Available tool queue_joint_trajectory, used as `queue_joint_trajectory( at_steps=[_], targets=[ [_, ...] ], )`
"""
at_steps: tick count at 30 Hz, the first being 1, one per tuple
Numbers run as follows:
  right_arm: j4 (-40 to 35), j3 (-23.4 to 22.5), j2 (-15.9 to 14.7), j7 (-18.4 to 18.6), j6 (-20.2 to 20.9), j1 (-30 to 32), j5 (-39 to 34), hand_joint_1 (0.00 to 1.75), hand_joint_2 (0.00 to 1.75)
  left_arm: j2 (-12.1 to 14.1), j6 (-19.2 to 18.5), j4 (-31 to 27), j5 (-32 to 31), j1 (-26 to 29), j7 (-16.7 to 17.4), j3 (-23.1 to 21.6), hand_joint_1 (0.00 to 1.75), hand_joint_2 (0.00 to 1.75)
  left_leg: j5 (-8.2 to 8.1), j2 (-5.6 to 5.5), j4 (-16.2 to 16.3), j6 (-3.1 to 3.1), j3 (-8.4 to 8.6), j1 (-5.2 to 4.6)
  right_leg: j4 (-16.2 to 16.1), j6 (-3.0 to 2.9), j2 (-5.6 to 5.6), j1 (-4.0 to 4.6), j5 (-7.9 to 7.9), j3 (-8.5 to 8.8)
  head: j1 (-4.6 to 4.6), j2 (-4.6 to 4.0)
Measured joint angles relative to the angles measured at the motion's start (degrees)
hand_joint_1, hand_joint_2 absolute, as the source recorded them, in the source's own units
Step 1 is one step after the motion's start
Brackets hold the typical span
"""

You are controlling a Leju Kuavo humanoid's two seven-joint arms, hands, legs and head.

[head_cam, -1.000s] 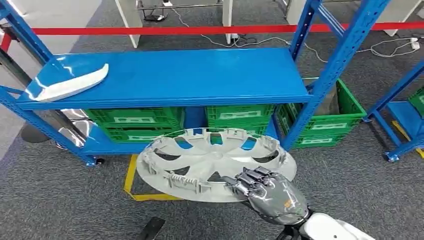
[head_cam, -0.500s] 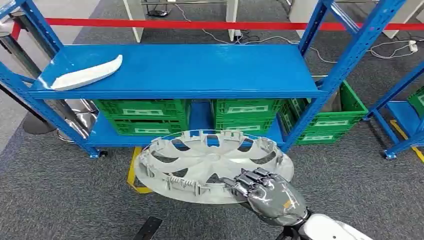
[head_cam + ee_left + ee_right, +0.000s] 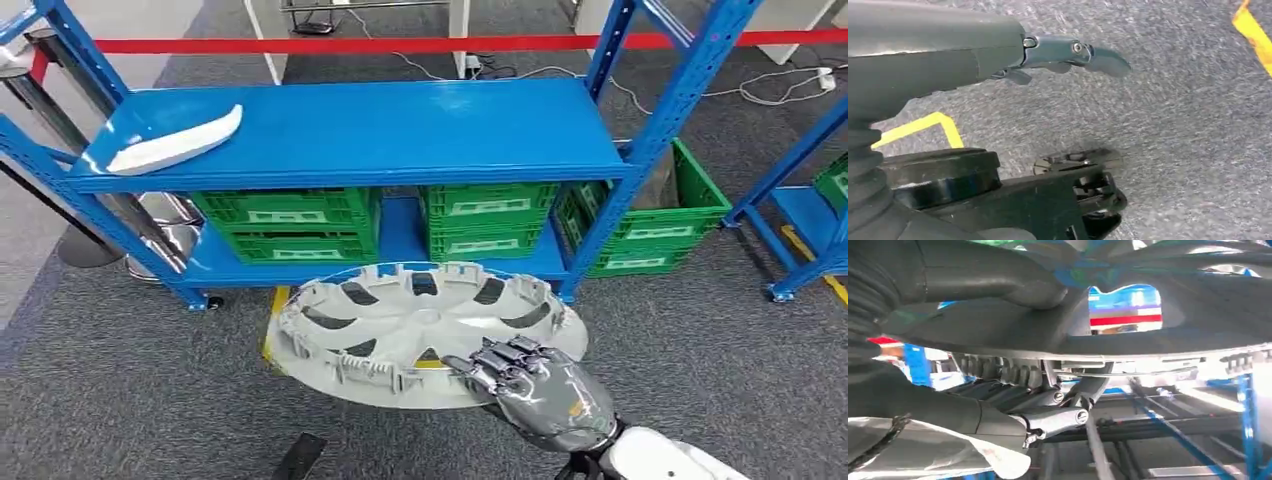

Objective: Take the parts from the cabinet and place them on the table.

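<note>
The right hand [image 3: 535, 385], at the lower right of the head view, has a rounded, glossy silver-grey back with a small orange mark on it, and dark, segmented fingers [image 3: 500, 358] of metal links. Behind it a black wrist joint meets a white forearm shell [image 3: 655, 458]. From the right wrist camera the thumb [image 3: 998, 277] is thick and matte grey beside a ribbed grey cover (at the frame's left edge), with silver links and round screw heads. The left hand [image 3: 998, 50] is smooth grey, its blue-grey finger [image 3: 1073, 52] pinned with round screws.
</note>
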Motion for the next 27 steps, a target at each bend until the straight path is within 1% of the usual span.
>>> queue_joint_trajectory(
  at_steps=[1,2,3,4,5,6,7,8,9,10,11,12,13,14,15,16,17,18,19,20,21,22,23,24,25,26,27],
  targets=[
    [0.00,0.00,0.00,0.00,0.00,0.09,0.02,1.75,1.75,0.11,-0.02,0.00,0.00,0.01,0.02,0.00,0.00,1.75,-3.03,0.02,4.81,-0.46,-1.65,0.34,0.11,-0.04,-0.04,0.01,0.28,-0.55,-0.09,0.00],
    [0.02,0.00,0.00,-0.04,0.00,0.14,0.02,1.75,1.75,0.13,-0.02,0.00,0.00,0.05,0.02,0.00,0.00,1.75,-5.42,0.02,9.68,-0.78,-3.18,0.54,0.20,-0.03,-0.08,0.03,0.58,-0.99,-0.02,0.00],
    [0.04,0.00,0.00,-0.02,0.00,0.14,0.02,1.75,1.75,0.15,-0.02,0.00,0.00,0.08,0.02,0.00,0.00,1.75,-6.64,0.02,13.25,-1.05,-4.11,0.70,0.33,0.00,-0.12,0.04,0.89,-1.48,-0.09,0.00],
    [0.07,0.00,0.00,-0.02,0.00,0.15,0.02,1.75,1.75,0.17,-0.02,0.00,0.00,0.09,0.02,0.00,0.00,1.75,-6.23,0.03,13.79,-1.20,-3.84,0.84,0.45,0.05,-0.11,0.02,1.14,-1.92,-0.06,0.00],
    [0.07,0.00,0.00,-0.02,0.00,0.16,0.02,1.75,1.75,0.24,-0.02,0.00,0.00,0.09,0.02,0.02,0.00,1.75,-4.68,0.03,11.81,-1.37,-2.20,1.01,0.66,0.17,-0.09,-0.03,1.36,-2.41,-0.09,0.00],
    [0.04,0.02,0.00,-0.02,0.00,0.17,0.02,1.75,1.75,0.31,-0.02,0.00,0.00,0.08,0.02,0.02,0.00,1.75,-2.38,0.03,7.29,-1.43,0.51,1.17,0.99,0.32,-0.03,-0.11,1.48,-2.81,-0.06,0.00],
    [0.05,0.00,0.00,-0.02,0.00,0.17,0.02,1.75,1.75,0.31,-0.02,0.00,0.00,0.05,0.02,0.02,0.00,1.75,-0.25,0.04,1.90,-1.49,3.65,1.29,1.39,0.42,0.00,-0.19,1.53,-3.17,-0.09,0.00],
    [0.04,0.00,0.00,-0.04,0.00,0.16,0.02,1.75,1.75,0.31,-0.02,0.00,0.00,0.02,0.02,0.02,0.00,1.75,0.42,0.02,-2.85,-1.46,6.14,1.40,1.83,0.59,0.01,-0.23,1.53,-3.50,-0.09,0.00],
    [0.04,0.00,0.00,-0.02,0.00,0.11,0.02,1.75,1.75,0.24,-0.02,0.00,0.00,-0.04,0.00,0.02,0.00,1.75,-0.45,-0.13,-4.02,-1.05,6.94,0.95,2.13,1.08,0.05,0.03,1.72,-4.19,-0.09,0.00],
    [0.04,0.00,0.00,-0.04,0.00,0.11,0.02,1.75,1.75,0.26,-0.02,0.00,0.00,-0.04,0.00,0.02,0.00,1.75,-0.08,-0.21,-3.98,-0.38,6.42,0.91,2.19,1.54,0.06,0.03,2.06,-4.34,0.00,0.00],
    [0.04,0.00,0.00,-0.04,0.00,0.12,0.02,1.75,1.75,0.28,0.00,0.00,0.00,0.03,0.00,0.02,0.00,1.75,-0.06,-0.22,-4.01,-0.20,6.22,0.89,2.20,1.90,0.09,0.03,2.30,-4.41,0.02,0.00],
    [0.04,0.00,0.00,-0.04,0.00,0.13,0.02,1.75,1.75,0.26,-0.02,0.00,0.00,0.12,0.00,0.02,0.00,1.75,0.10,-0.22,-3.78,0.16,6.00,0.70,2.08,2.34,0.07,-0.12,2.59,-4.44,0.04,0.00],
    [0.04,0.00,0.00,-0.04,0.00,0.12,0.02,1.75,1.75,0.24,-0.02,0.00,0.00,0.18,0.00,0.02,0.00,1.75,0.54,-0.20,-4.16,0.83,5.84,0.80,2.09,2.73,0.10,-0.14,2.81,-4.55,-0.02,0.00],
    [0.04,0.00,0.00,-0.04,0.00,0.15,0.02,1.75,1.75,0.20,-0.02,0.00,0.00,0.08,0.00,0.02,0.00,1.75,1.03,0.05,-4.43,1.58,5.66,1.07,2.55,2.90,0.19,-0.34,1.88,-5.16,0.02,0.00],
    [0.04,0.00,0.00,-0.04,0.00,0.13,0.02,1.75,1.75,0.20,0.00,0.00,-0.02,0.00,0.00,0.02,0.00,1.75,1.35,0.03,-4.46,2.05,5.27,1.01,4.18,3.01,0.21,-0.30,-0.06,-6.07,0.15,0.00],
    [0.04,0.00,0.00,-0.04,0.00,0.07,0.02,1.75,1.75,0.17,-0.02,0.00,-0.02,-0.04,0.00,0.02,0.00,1.75,1.73,0.06,-4.40,2.41,4.69,0.96,8.64,3.14,0.31,-0.30,-3.05,-7.67,0.33,0.00],
    [0.04,0.00,0.00,-0.11,0.00,0.15,0.02,1.75,1.75,0.11,-0.02,0.00,-0.02,-0.02,0.00,0.02,0.00,1.75,2.14,0.08,-4.36,2.49,4.13,0.86,13.81,3.27,0.35,-0.30,-5.60,-9.57,0.28,0.00],
    [0.04,0.00,0.00,-0.15,0.00,0.16,0.00,1.75,1.75,0.11,-0.02,0.00,-0.02,0.02,0.00,0.04,0.00,1.75,2.54,0.15,-4.31,2.58,3.54,0.72,18.29,3.36,0.35,-0.28,-7.58,-11.18,0.31,0.00],
    [0.07,0.00,0.00,-0.22,0.02,0.17,0.00,1.75,1.75,0.13,-0.02,0.00,0.00,0.03,0.00,0.04,0.00,1.75,2.92,0.18,-4.24,2.62,2.98,0.58,20.67,3.30,0.35,-0.29,-8.32,-11.71,0.26,0.00],
    [0.07,0.00,0.00,-0.26,0.02,0.20,0.00,1.75,1.75,0.13,-0.02,0.00,0.00,0.03,0.00,0.04,0.00,1.75,3.21,0.17,-4.18,2.64,2.52,0.46,19.98,3.14,0.35,-0.29,-7.67,-10.70,0.26,0.00],
    [0.07,0.00,0.00,-0.31,0.02,0.19,0.00,1.75,1.75,0.13,-0.02,0.00,-0.02,0.02,0.00,0.06,0.00,1.75,3.43,0.13,-4.16,2.61,2.21,0.34,16.60,2.91,0.36,-0.24,-5.95,-8.30,0.28,0.00],
    [0.09,0.00,0.00,-0.31,0.02,0.12,0.00,1.75,1.75,0.11,0.02,0.00,-0.13,0.02,-0.07,0.07,0.00,1.75,3.65,0.02,-4.16,2.49,2.01,0.23,11.48,2.56,0.36,-0.14,-3.84,-5.06,0.29,0.00],
    [0.09,0.00,0.00,-0.31,0.02,0.05,-0.02,1.75,1.75,0.11,0.13,0.00,-0.28,0.02,-0.20,0.07,0.00,1.75,3.85,0.00,-4.16,2.37,1.94,0.17,5.76,2.08,0.35,-0.02,-1.91,-1.51,0.28,0.00],
    [0.09,0.00,0.00,-0.31,0.02,-0.06,-0.02,1.75,1.75,0.00,0.28,0.00,-0.46,0.02,-0.33,0.07,0.00,1.75,4.05,0.01,-4.16,2.13,1.86,0.14,1.63,1.64,0.30,0.23,-2.37,0.58,0.24,0.00],
    [0.13,-0.02,0.00,-0.31,0.00,-0.06,-0.02,1.75,1.75,0.02,0.35,0.00,-0.55,-0.01,-0.50,0.07,0.00,1.75,4.27,0.02,-3.80,1.79,1.42,-0.16,0.58,1.65,0.39,0.32,-2.39,1.37,0.24,0.00],
    [0.13,-0.02,0.00,-0.33,-0.02,0.02,-0.07,1.75,1.75,0.02,0.35,0.00,-0.57,-0.01,-0.66,0.07,0.00,1.75,4.68,0.06,-3.88,1.35,1.09,-0.03,1.02,1.60,0.48,0.46,-2.15,0.98,0.20,0.00],
    [0.13,-0.02,0.00,-0.33,-0.02,0.13,-0.18,1.75,1.75,0.02,0.35,0.00,-0.57,0.04,-0.74,0.07,0.00,1.75,4.92,0.07,-3.88,1.05,0.99,0.09,1.25,1.41,0.56,0.56,-1.98,0.72,0.24,0.00]
  ],
)
